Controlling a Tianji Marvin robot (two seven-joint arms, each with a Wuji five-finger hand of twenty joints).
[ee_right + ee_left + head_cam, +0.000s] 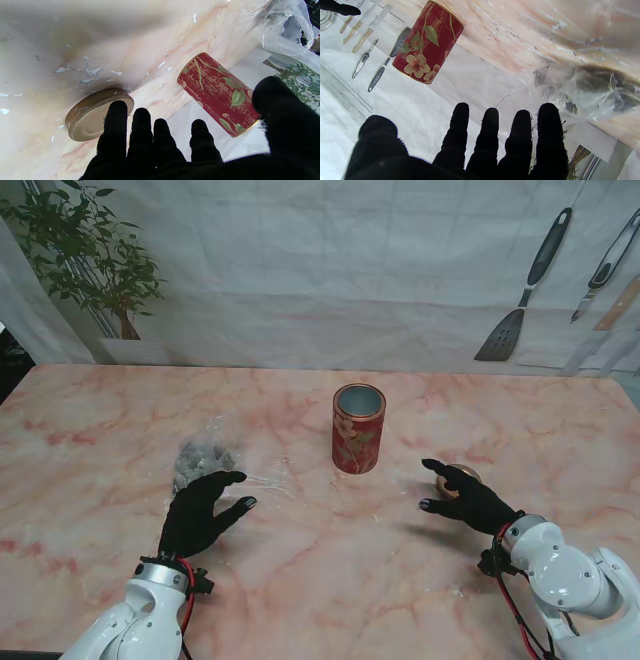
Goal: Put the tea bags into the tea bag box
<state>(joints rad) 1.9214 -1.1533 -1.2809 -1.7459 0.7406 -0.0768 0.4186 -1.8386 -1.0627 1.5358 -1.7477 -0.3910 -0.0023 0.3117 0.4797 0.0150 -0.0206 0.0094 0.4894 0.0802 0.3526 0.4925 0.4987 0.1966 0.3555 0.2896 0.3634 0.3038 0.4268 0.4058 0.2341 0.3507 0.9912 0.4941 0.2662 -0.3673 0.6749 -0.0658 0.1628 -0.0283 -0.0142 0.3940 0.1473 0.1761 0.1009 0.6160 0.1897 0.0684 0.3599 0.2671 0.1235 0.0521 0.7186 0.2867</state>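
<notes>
**Left hand poised to gather the tea bag packet**

The tea bags [203,460] lie in a crumpled clear plastic packet at about nine o'clock from the tea bag box [358,429], which stands upright and uncovered near the table's [320,580] middle. The left hand [200,513] sits just at the packet's six o'clock edge, fingers spread and holding nothing. To do this step well, I judge it should reach over the film and close on the dark contents, not loose plastic, which looks slippery. The right hand [465,496], at the box's four o'clock, is also spread and empty over the gold lid [96,113]; it could steady the tall box against tipping.
</notes>
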